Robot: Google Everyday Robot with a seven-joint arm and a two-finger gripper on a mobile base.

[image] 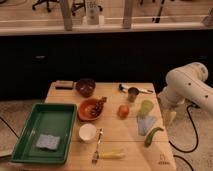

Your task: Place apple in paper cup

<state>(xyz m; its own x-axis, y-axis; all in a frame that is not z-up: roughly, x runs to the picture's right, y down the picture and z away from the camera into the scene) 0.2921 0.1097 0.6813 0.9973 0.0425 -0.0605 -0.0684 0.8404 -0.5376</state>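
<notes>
The apple, red-orange, lies on the wooden table near its middle. The white paper cup stands upright to the apple's front left, about a hand's width away. My gripper hangs at the end of the white arm off the table's right edge, to the right of the apple and a green cup. It holds nothing that I can see.
A green tray with a blue sponge fills the left. An orange bowl with grapes, a dark bowl, a metal cup, a green vegetable and a metal fork surround the apple.
</notes>
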